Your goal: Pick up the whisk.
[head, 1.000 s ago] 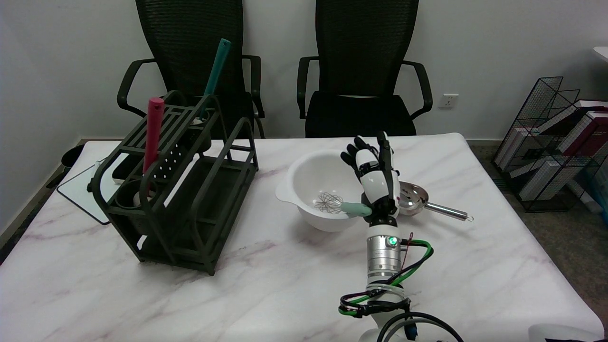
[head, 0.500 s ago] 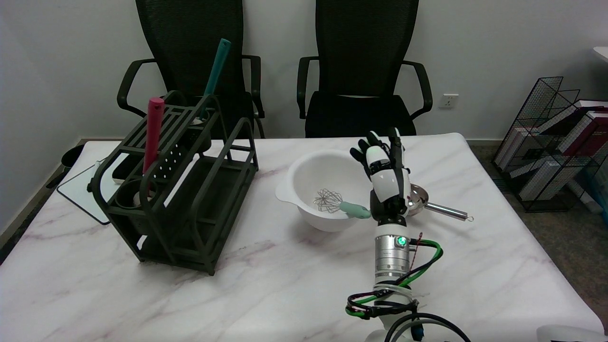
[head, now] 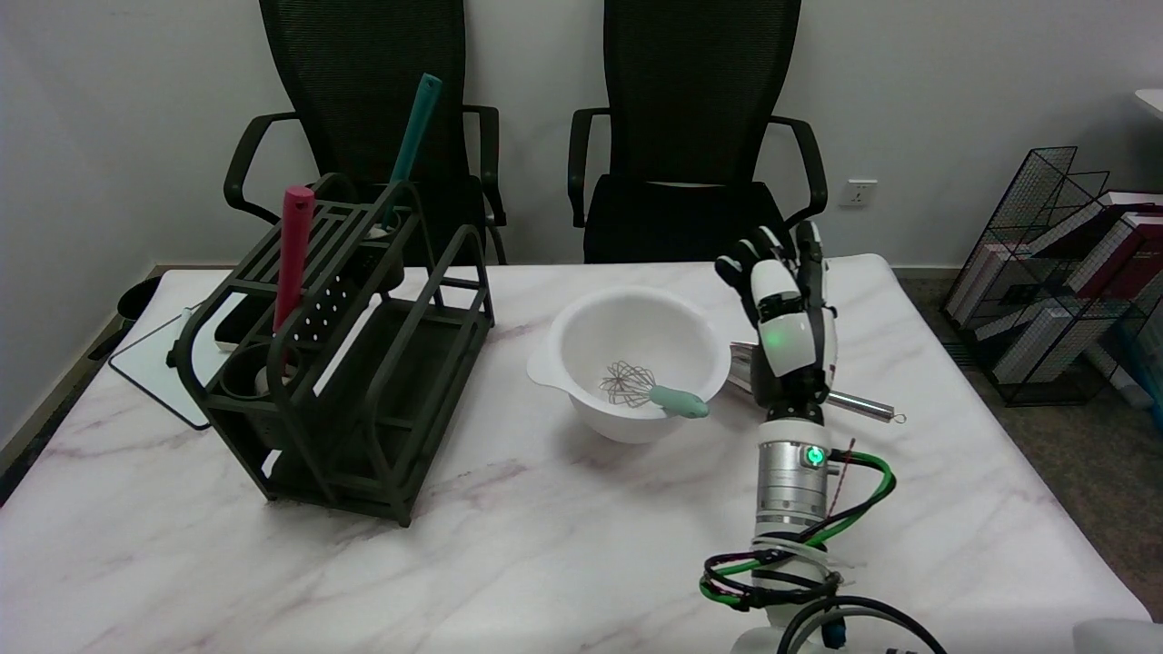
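Marble-patterned table (head: 509, 545) carries, at its left, one dark green metal rack (head: 345, 363) with two upright handles in it, one red utensil handle (head: 293, 254) and one teal utensil handle (head: 413, 127). Near the middle sits one white plastic bowl (head: 581, 341); one wire whisk with a mint-green handle (head: 650, 392) lies inside, handle on the near rim. Just right, the right hand (head: 786, 318) hangs upright, fingers apart, holding nothing, in front of one steel ladle (head: 863, 406). Two black chairs (head: 690, 127) stand behind.
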`<state>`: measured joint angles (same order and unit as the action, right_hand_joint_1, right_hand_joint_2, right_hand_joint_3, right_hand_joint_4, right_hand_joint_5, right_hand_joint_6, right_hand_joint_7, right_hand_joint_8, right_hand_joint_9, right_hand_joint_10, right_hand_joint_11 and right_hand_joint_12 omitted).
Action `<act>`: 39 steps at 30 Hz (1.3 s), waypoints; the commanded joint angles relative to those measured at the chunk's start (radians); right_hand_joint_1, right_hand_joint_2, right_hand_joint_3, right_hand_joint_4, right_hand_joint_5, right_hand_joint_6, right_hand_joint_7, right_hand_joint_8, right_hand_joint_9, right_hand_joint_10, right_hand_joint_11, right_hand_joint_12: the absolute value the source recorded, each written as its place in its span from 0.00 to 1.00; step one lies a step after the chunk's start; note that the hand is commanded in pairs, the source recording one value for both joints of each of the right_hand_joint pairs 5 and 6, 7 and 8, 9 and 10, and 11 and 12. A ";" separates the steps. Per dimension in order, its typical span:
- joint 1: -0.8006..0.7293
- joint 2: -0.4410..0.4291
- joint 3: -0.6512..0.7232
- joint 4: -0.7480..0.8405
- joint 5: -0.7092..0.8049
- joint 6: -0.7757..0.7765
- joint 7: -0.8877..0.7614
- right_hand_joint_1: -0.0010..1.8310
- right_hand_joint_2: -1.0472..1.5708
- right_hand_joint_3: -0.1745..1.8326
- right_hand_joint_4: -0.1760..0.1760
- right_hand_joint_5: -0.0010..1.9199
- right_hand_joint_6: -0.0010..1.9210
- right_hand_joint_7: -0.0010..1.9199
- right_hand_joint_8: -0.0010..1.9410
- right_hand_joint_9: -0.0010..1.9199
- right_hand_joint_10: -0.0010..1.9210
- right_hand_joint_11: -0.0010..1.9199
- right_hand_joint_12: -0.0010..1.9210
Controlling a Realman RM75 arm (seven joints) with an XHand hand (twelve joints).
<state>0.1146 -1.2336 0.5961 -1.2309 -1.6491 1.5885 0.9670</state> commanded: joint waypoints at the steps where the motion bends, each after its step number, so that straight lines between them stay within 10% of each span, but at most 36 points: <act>1: -0.078 0.083 0.039 -0.086 -0.002 0.153 -0.003 0.35 0.73 0.57 0.50 0.00 0.00 0.19 0.19 0.23 0.23 0.31 0.31; 21: -0.159 0.173 0.058 -0.191 0.013 0.254 -0.007 0.38 0.73 0.53 0.50 0.01 0.01 0.22 0.22 0.26 0.26 0.33 0.33; 39: -0.159 0.042 -0.035 0.020 -0.250 0.175 -0.878 0.48 0.51 0.55 0.50 0.06 0.06 0.27 0.26 0.28 0.28 0.34 0.34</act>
<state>-0.0318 -1.0876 0.6287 -1.3863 -1.6814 1.7877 0.6938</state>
